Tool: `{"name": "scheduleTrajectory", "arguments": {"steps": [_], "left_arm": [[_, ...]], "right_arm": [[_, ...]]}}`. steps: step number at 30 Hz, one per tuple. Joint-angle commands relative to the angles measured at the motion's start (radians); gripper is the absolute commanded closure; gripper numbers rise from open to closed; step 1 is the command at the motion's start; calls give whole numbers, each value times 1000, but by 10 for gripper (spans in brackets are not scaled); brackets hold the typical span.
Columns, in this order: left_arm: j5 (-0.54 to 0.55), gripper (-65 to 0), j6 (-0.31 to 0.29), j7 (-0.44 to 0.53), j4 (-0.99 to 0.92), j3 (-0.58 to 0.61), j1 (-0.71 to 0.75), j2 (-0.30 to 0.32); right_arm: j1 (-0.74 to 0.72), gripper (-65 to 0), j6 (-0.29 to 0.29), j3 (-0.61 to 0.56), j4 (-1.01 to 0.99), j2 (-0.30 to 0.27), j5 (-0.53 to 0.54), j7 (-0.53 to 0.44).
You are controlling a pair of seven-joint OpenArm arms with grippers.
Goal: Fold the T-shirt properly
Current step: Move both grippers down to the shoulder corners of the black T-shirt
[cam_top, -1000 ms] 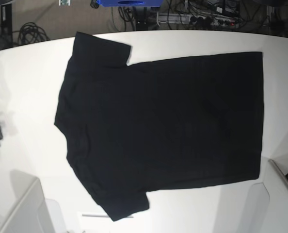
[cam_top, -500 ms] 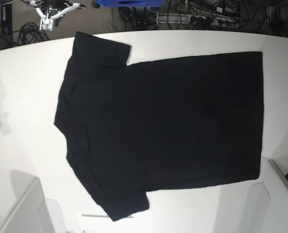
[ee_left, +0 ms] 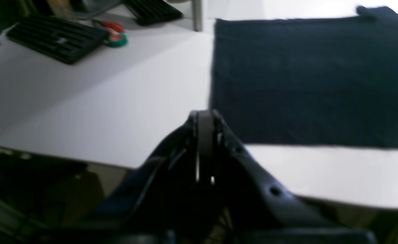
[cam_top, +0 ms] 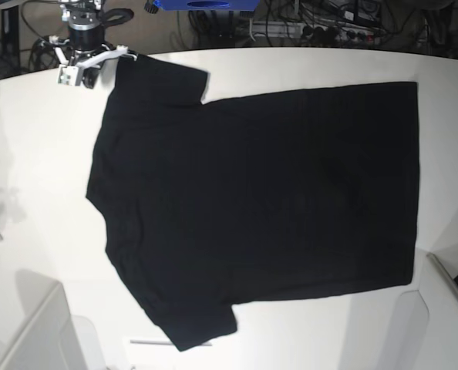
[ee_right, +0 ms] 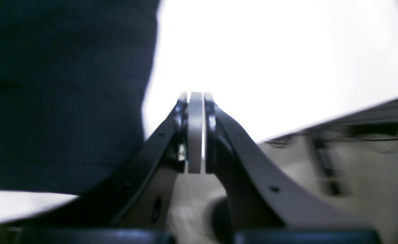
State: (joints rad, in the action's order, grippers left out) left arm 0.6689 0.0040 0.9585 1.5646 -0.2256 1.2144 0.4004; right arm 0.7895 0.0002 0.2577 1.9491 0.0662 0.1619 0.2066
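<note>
While the T-shirt lies flat and unfolded across the middle of the white table, no fold begun. Newly arrived at upper left since a second ago: right gripper, jaws pressed together, beside the far sleeve, probably lining up a first grab. Left gripper likewise closed, empty, near the hem. No readable writing anywhere.

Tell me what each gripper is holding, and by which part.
Nothing. The left gripper and right gripper are both shut with nothing between their fingers; the T-shirt lies flat on the table, ungrasped.
</note>
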Motion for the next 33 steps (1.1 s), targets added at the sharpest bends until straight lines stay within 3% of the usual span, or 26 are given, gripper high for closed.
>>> {"name": "scheduleTrajectory", "arguments": {"steps": [1, 3, 6, 8, 11, 15, 20, 23, 28, 33], "left_arm": [[10, -15, 1, 12, 18, -1, 18, 10], [36, -79, 1, -43, 29, -8, 15, 25], [78, -265, 0, -114, 55, -10, 0, 52], [87, -388, -31, -132, 59, -10, -6, 53], [134, -489, -137, -135, 61, -8, -20, 52], [282, -469, -244, -212, 61, -22, -37, 55], [326, -434, -312, -365, 64, -160, -41, 45], [328, -434, -371, -464, 69, -229, -81, 7], [328, -436, -474, -755, 63, -444, -186, -107], [317, -434, -661, -1159, 61, -711, -339, -208]], "right_arm": [[3, -57, 1, 1, 20, -7, 32, -23], [-9, -177, 2, -1, 20, -19, 112, -22], [-31, -314, 2, -1, 20, -39, 247, 40], [-52, -362, 2, 5, 14, -64, 359, 106], [-84, -371, 2, 9, 11, -111, 528, 192], [-112, -369, 2, 9, 3, -161, 680, 236], [-120, -369, 1, 9, -24, -176, 681, 258], [-141, -369, -1, 9, -96, -177, 681, 259], [-147, -369, 1, 9, -170, -179, 681, 259], [-143, -369, 1, -1, -181, -194, 681, 259]]}}
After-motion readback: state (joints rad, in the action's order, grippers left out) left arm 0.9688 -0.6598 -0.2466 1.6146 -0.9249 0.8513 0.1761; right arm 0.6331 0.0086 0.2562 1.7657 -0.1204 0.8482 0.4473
